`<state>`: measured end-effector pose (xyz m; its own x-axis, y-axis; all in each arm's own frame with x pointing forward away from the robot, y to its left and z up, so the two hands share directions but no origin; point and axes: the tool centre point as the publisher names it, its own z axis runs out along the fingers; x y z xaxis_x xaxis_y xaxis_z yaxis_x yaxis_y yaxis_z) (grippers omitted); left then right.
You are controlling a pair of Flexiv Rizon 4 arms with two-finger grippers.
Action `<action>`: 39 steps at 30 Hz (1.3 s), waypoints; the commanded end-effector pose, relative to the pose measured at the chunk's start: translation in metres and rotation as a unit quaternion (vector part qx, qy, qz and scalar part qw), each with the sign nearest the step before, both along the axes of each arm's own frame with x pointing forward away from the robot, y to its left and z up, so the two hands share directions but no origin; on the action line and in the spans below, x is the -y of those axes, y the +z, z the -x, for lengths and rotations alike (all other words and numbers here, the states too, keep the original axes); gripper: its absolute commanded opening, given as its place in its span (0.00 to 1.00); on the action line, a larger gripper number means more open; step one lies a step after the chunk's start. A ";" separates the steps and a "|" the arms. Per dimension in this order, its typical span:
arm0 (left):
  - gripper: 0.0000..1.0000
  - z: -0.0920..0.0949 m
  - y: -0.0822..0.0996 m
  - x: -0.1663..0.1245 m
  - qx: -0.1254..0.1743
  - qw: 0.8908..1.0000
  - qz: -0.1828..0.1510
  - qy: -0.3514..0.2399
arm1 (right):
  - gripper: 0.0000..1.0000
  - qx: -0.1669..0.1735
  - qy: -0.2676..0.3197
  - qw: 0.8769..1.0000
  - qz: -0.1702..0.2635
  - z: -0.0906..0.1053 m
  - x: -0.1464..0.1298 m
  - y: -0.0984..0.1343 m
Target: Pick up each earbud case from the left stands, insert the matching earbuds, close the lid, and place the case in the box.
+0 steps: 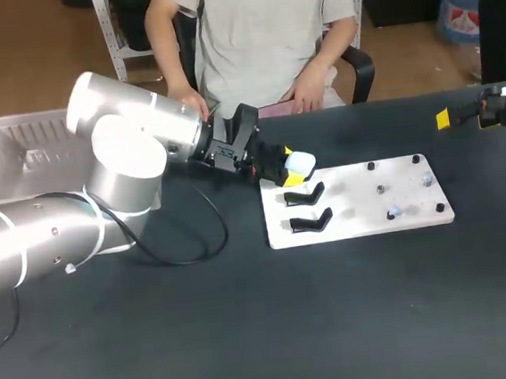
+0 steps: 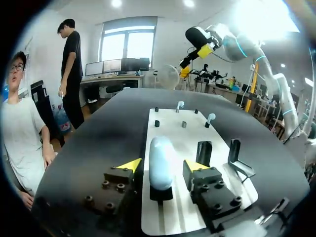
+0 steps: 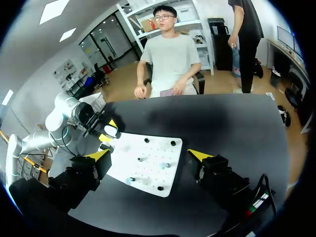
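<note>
A pale blue earbud case [image 1: 301, 161] [image 2: 160, 159] rests on a black stand at the back-left corner of the white board [image 1: 364, 224]. My left gripper [image 1: 290, 165] [image 2: 162, 165] straddles the case, open, with a thin gap showing on each side of it. Beside it two more black stands [image 1: 306, 194] [image 2: 203, 152] hold nothing. Small earbuds [image 1: 380, 189] [image 2: 180, 105] sit on pegs further along the board. My right gripper [image 1: 466, 116] [image 3: 149, 155] hangs wide open above the table's far right, holding nothing, with the board [image 3: 158, 173] ahead of it.
A white mesh basket [image 1: 12, 150] stands at the table's back left, behind my left arm. A black cable [image 1: 191, 245] loops over the table beside that arm. Small black pegs [image 1: 416, 159] stud the board's right half.
</note>
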<state>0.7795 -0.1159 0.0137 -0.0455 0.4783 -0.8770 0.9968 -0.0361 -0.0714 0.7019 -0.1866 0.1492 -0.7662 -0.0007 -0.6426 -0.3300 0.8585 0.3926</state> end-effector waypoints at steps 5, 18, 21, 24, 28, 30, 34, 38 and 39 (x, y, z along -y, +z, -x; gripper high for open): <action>0.47 0.000 -0.001 0.001 0.001 1.000 -0.001 -0.001 | 1.00 -0.001 0.000 1.000 0.001 0.000 0.000 0.000; 0.45 -0.004 0.001 0.002 0.003 1.000 0.004 0.008 | 1.00 -0.001 0.000 1.000 0.001 0.000 0.000 0.000; 0.42 -0.004 0.001 0.001 0.004 1.000 0.004 0.008 | 1.00 -0.001 0.000 1.000 0.001 0.000 0.000 0.000; 0.38 -0.004 0.001 0.001 0.004 1.000 0.004 0.008 | 1.00 -0.001 0.000 1.000 0.001 0.000 0.000 0.000; 0.33 -0.003 0.000 0.000 0.006 1.000 0.004 0.008 | 1.00 -0.001 0.000 1.000 0.001 0.000 0.000 0.000; 0.31 -0.003 0.000 0.000 0.006 1.000 0.004 0.008 | 1.00 -0.001 0.000 1.000 0.001 0.000 0.000 0.000; 0.26 -0.003 0.000 -0.001 0.007 1.000 0.006 0.009 | 1.00 -0.001 0.000 1.000 0.001 0.000 0.000 0.000; 0.19 -0.003 0.001 -0.003 0.008 1.000 0.008 0.011 | 1.00 -0.001 0.000 1.000 0.001 0.000 0.000 0.000; 0.13 -0.002 0.001 -0.003 0.010 1.000 0.009 0.011 | 1.00 -0.001 0.000 1.000 0.001 0.000 0.000 0.000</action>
<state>0.7847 -0.1151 0.0157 -0.0442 0.4687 -0.8823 0.9978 -0.0223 -0.0618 0.7019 -0.1866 0.1492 -0.7662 -0.0007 -0.6426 -0.3300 0.8585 0.3926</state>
